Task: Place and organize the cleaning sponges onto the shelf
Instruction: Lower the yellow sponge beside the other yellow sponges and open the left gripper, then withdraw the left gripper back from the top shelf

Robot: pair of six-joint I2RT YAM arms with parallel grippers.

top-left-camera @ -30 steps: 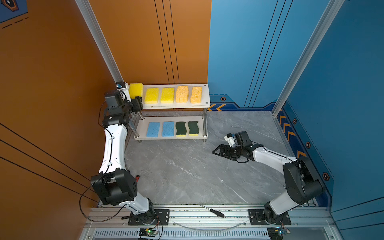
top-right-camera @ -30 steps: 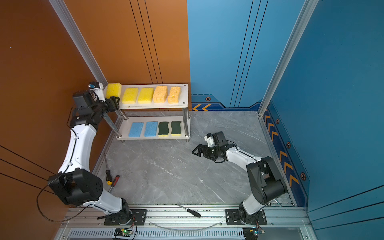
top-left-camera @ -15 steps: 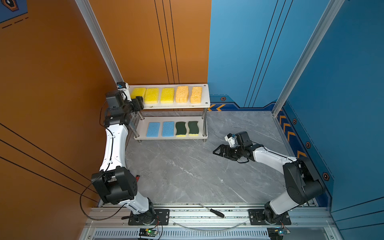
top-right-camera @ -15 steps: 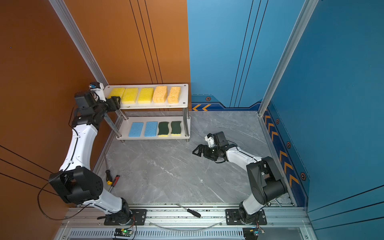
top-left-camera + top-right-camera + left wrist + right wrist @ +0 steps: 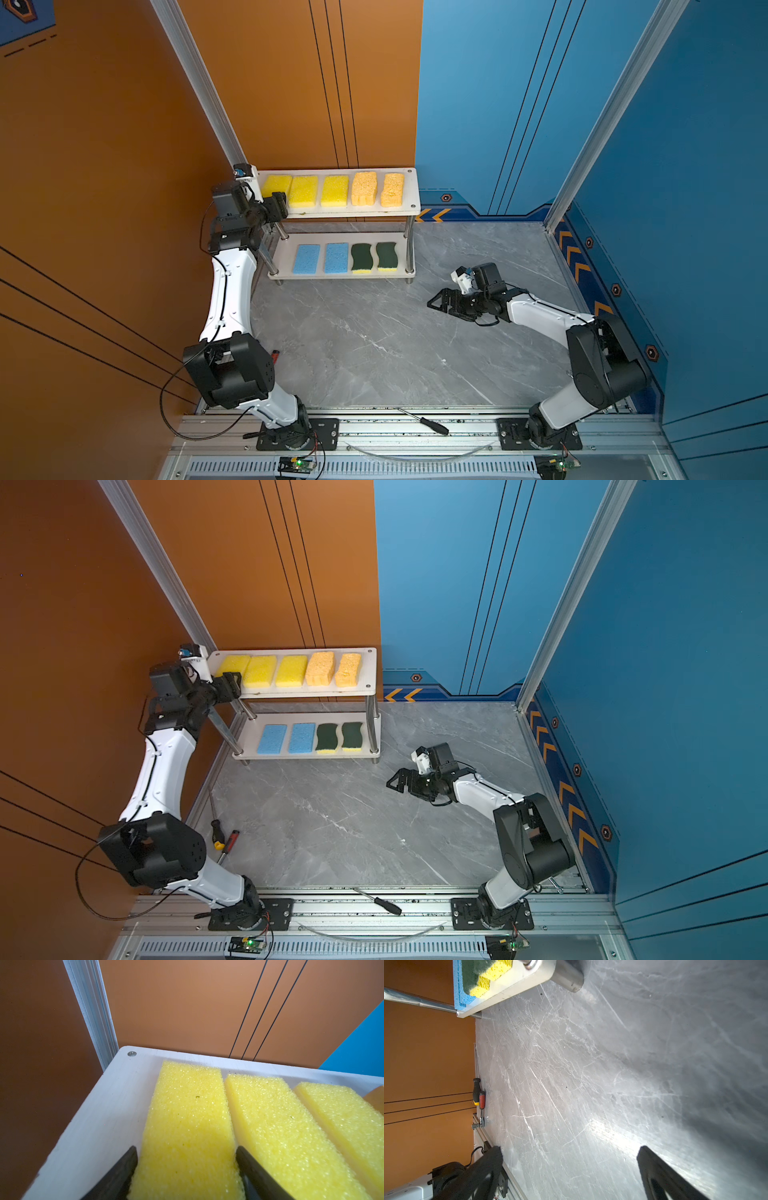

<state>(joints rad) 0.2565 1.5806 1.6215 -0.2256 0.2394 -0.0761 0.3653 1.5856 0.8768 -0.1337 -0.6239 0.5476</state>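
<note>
The shelf [image 5: 411, 192] stands at the back left. Its top board carries three yellow cleaning sponges [image 5: 303, 191] and two orange ones [image 5: 364, 188]; the lower board [image 5: 286, 254] carries two blue [image 5: 306, 258] and two green-on-yellow [image 5: 361, 257]. My left gripper [image 5: 186, 1148] [image 5: 279, 203] is at the top board's left end. Its open jaws flank the near end of the leftmost yellow sponge [image 5: 187, 1118], which lies flat and uncompressed on the board [image 5: 108, 1109]. My right gripper [image 5: 440, 300] [image 5: 569, 1148] hovers open and empty over the grey floor, right of the shelf.
Two screwdrivers [image 5: 218, 834] lie by the left wall near the left arm's base, and a black one [image 5: 428, 424] rests on the front rail. The orange wall stands close behind and left of the shelf. The shelf's chrome legs [image 5: 410, 245] stand at its corners.
The leftmost yellow sponge, held raised off the shelf's left end a second ago, now lies flat on the top board; the left jaws have widened around it. The right arm has not moved.
</note>
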